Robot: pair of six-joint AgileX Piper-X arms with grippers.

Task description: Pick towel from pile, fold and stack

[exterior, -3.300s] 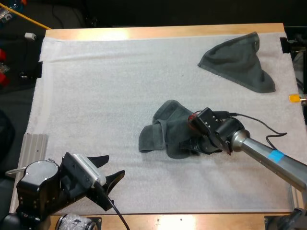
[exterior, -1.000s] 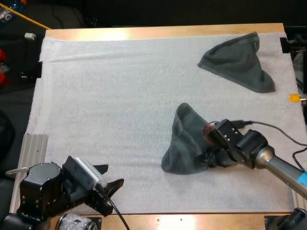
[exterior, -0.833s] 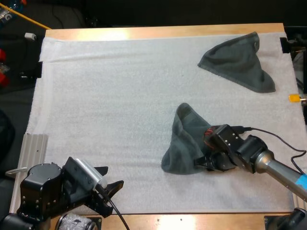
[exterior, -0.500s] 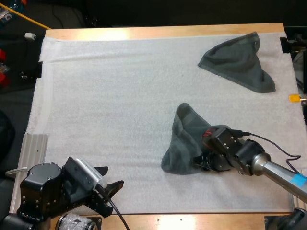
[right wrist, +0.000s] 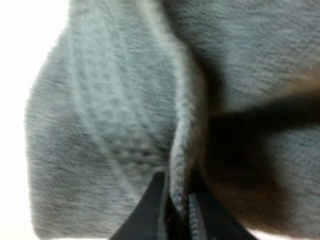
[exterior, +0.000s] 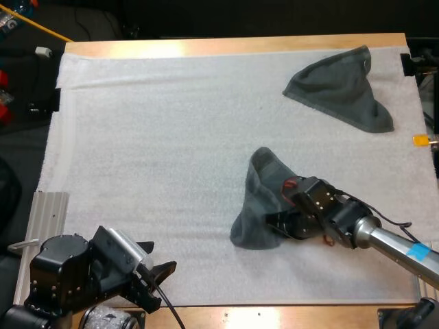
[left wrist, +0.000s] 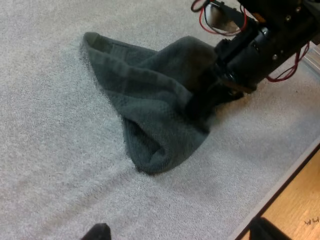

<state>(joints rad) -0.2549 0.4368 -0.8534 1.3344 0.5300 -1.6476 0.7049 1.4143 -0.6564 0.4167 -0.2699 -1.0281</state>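
A crumpled towel (exterior: pixel 260 205) was seen on the white mat (exterior: pixel 151 137), a little to the lower right of the middle in the high view. The right gripper (exterior: pixel 274 223) was pushed into the towel's right side, low on the mat. There its fingertips were hidden in the cloth.

The pinch was made plain by the right wrist view. A fold of the crumpled towel (right wrist: pixel 115 100) was seen very close. It was squeezed from both sides by the two black fingers (right wrist: pixel 150 210) of the right gripper (right wrist: pixel 176 212).

A second towel (exterior: pixel 341 88) was laid in a loose pointed heap in the upper right of the high view. It was well apart from the first one and was touched by nothing.

The left gripper (exterior: pixel 159 259) was held over the mat's near edge in the lower left of the high view. Its fingers were spread apart, with nothing between them.

In the left wrist view the crumpled towel (left wrist: pixel 150 110) was seen lying in thick folds, with the right gripper (left wrist: pixel 205 100) at its edge. The wooden table (left wrist: pixel 300 210) was seen just past the mat's edge.
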